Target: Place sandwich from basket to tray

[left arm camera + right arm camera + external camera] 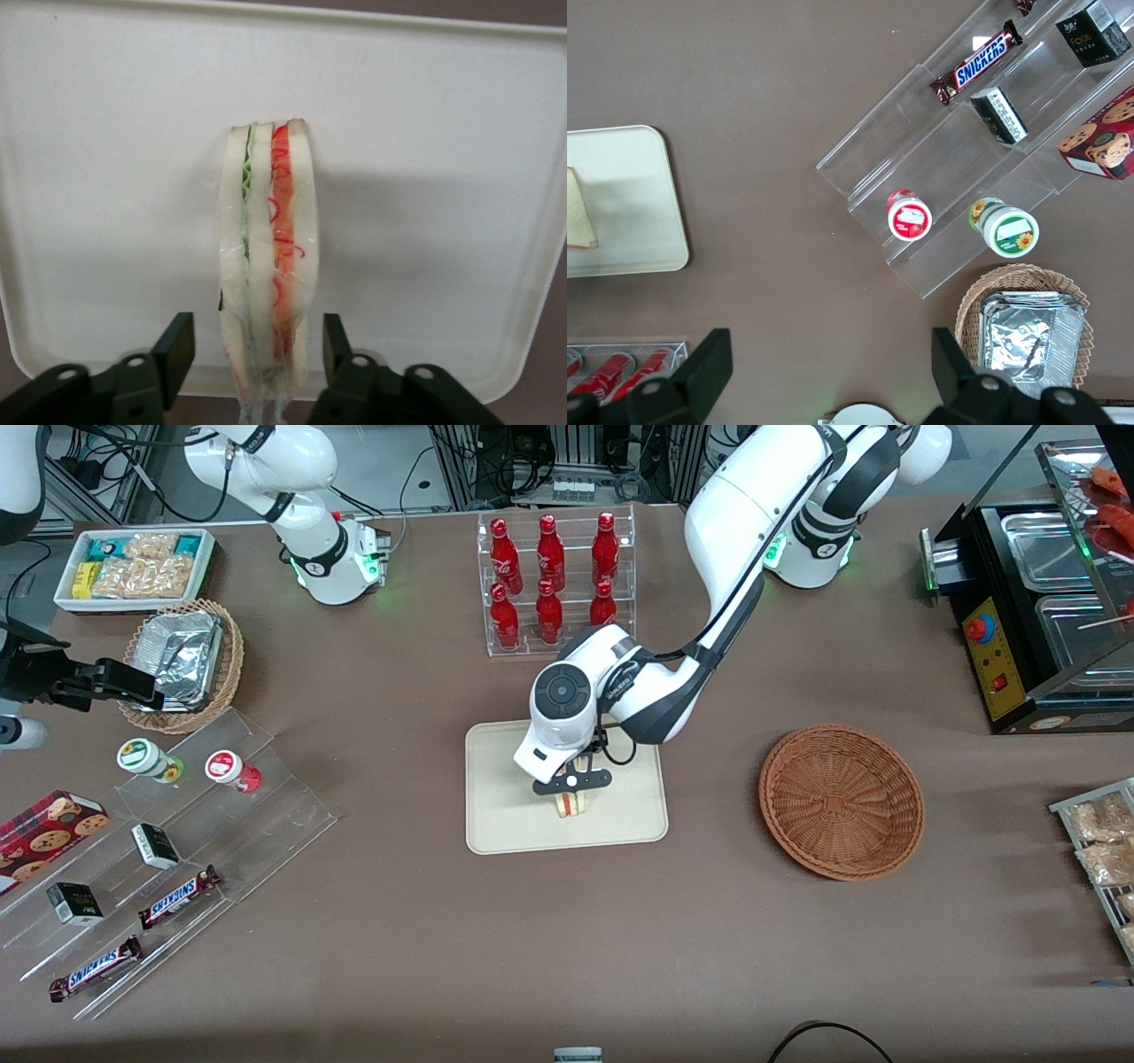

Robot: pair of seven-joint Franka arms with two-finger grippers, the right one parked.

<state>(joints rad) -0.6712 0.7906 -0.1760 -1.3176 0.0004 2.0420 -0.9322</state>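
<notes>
Sandwich (267, 257) standing on edge on the tray (496, 824), filling stripes upward, free of the fingers. Hand (572, 781) released, fingers (174, 347) spread just clear of the bread. Basket (841, 802) emptied, toward the working arm's end of the worktop.

Brown table (425, 921) — tray (505, 824), basket (842, 802).

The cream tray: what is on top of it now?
On the tray only the sandwich stands on edge, between the open fingers of the hand. The arm hides part of the tray.
</notes>
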